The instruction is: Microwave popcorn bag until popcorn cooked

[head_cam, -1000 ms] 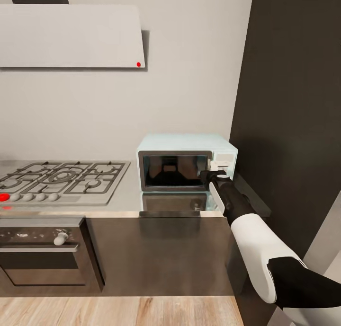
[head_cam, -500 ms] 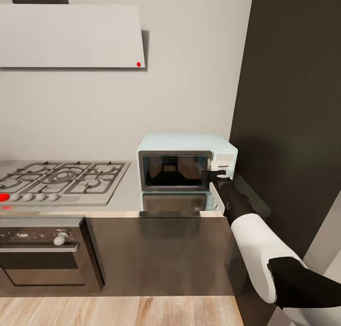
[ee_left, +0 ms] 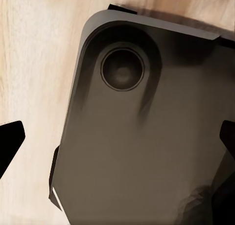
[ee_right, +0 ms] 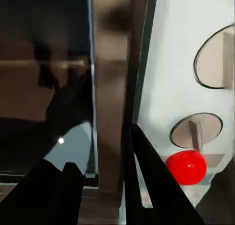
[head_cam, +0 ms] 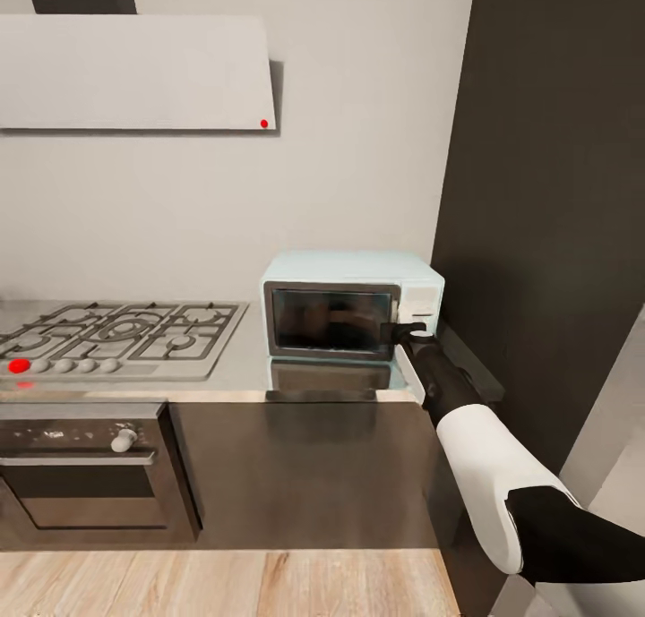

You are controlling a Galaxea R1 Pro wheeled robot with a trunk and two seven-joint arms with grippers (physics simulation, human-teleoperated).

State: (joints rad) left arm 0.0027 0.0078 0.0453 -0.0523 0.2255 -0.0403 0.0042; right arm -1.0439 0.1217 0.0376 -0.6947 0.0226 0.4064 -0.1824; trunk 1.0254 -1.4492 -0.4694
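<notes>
The pale-blue microwave [head_cam: 354, 308] stands on the grey countertop [head_cam: 242, 366] with its dark glass door closed. My right gripper [head_cam: 405, 329] is at the seam between the door and the white control panel. In the right wrist view its two dark fingers [ee_right: 156, 186] stand apart, with the edge of the grey door frame [ee_right: 115, 88] between them. Beside them are the panel's two knobs [ee_right: 215, 56] and a lit red light [ee_right: 186, 166]. The popcorn bag is out of view. My left gripper [ee_left: 117, 142] hangs open over the robot's dark base.
A steel gas hob [head_cam: 116, 330] lies left of the microwave, with a black built-in oven [head_cam: 85, 465] below it and a hood [head_cam: 134, 71] above. A tall dark cabinet [head_cam: 555, 196] walls off the right side. A wooden floor [head_cam: 224, 581] runs along the cabinet fronts.
The whole head picture has shifted a little, so the camera has moved. My right gripper stays at the microwave's panel edge.
</notes>
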